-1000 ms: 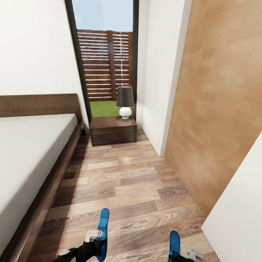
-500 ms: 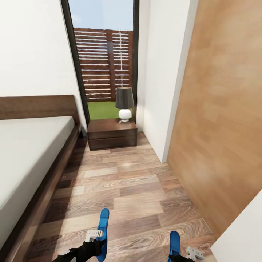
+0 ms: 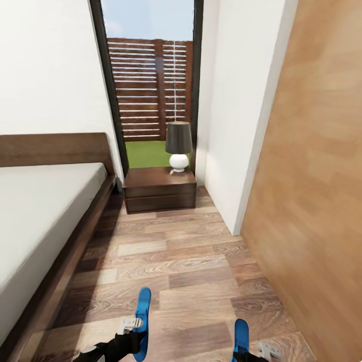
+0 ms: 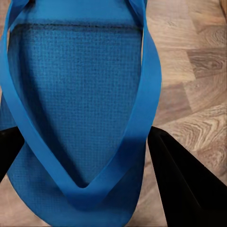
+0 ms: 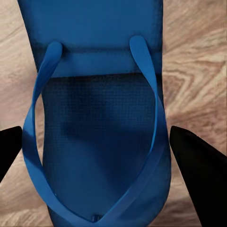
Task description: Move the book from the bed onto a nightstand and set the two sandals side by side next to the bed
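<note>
Each gripper carries one bright blue sandal above the wood-plank floor. My left gripper [image 3: 131, 328] is shut on the left sandal [image 3: 144, 322], which stands on edge at the head view's bottom. The left wrist view has that sandal [image 4: 80, 94] between the black fingers [image 4: 184, 184]. My right gripper [image 3: 253, 350] is shut on the other sandal [image 3: 242, 338]; the right wrist view has it [image 5: 94, 118] between its fingers [image 5: 198, 175]. The bed [image 3: 35, 221] lies along the left. A dark nightstand [image 3: 160, 190] stands ahead beside its headboard. The book is out of view.
A lamp [image 3: 178, 146] with a dark shade stands on the nightstand, in front of a tall window [image 3: 148, 85]. A white wall [image 3: 241, 110] and a wood-panelled surface [image 3: 322, 191] close off the right side. A strip of plank floor [image 3: 176, 261] runs between bed and panel.
The whole head view has shifted: the camera moved, and the nightstand and window now sit a little further right. Both grippers keep their sandals in the same place in the picture.
</note>
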